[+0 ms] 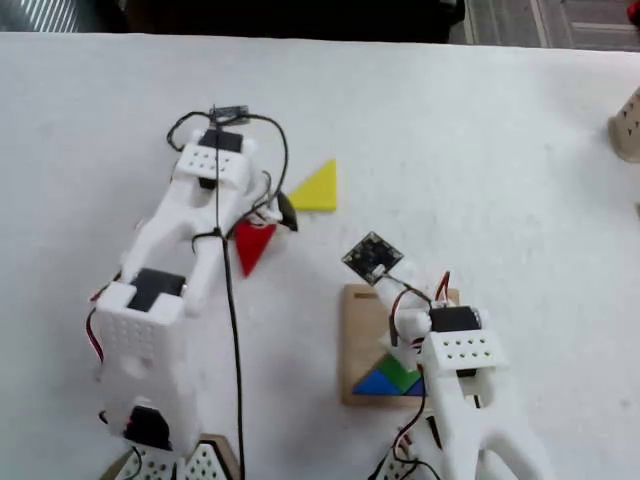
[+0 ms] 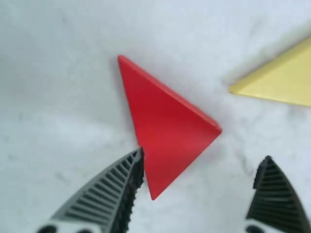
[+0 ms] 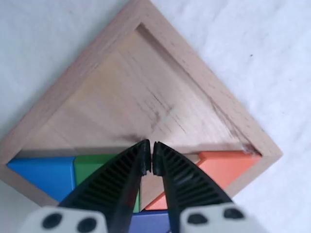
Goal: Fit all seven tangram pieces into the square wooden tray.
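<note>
A red triangle lies flat on the white table, also seen in the high view as the red triangle. My left gripper is open just above it, one fingertip touching its edge. A yellow triangle lies beside it, its corner the yellow triangle in the left wrist view. The square wooden tray holds blue, green and orange pieces along one side. My right gripper hangs shut and empty over the tray.
A perforated wooden object stands at the table's right edge. A black cable runs along the left arm. The arm bases sit at the table's front edge.
</note>
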`<state>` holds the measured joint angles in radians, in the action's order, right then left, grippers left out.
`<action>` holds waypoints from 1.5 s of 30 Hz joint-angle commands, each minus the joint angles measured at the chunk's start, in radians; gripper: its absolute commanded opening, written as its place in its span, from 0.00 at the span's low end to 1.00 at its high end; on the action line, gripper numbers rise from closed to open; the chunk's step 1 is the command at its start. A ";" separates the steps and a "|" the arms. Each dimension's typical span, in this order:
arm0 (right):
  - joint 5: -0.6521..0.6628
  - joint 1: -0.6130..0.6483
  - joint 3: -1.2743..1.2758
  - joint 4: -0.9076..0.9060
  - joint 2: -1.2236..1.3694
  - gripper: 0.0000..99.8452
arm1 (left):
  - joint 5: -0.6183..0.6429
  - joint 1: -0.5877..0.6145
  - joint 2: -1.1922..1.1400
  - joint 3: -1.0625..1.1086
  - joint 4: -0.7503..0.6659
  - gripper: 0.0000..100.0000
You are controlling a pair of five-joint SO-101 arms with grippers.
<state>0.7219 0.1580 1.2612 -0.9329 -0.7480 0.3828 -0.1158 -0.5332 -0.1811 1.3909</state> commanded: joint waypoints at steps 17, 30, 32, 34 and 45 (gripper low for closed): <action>0.014 -0.001 -0.003 0.018 -0.004 0.02 | 0.006 -0.005 -0.067 -0.014 -0.057 0.35; 0.014 -0.001 -0.003 0.018 -0.004 0.02 | 0.012 0.022 -0.068 0.023 -0.060 0.35; 0.014 -0.001 -0.003 0.018 -0.004 0.02 | 0.011 0.022 -0.068 0.023 -0.060 0.35; 0.014 -0.001 -0.003 0.018 -0.004 0.02 | 0.011 0.022 -0.068 0.023 -0.060 0.35; 0.014 -0.001 -0.003 0.018 -0.004 0.02 | 0.006 0.022 -0.065 0.023 -0.057 0.35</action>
<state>0.7219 0.1580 1.2612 -0.9329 -0.7480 0.3828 -0.1005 -0.6114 -0.1519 1.3433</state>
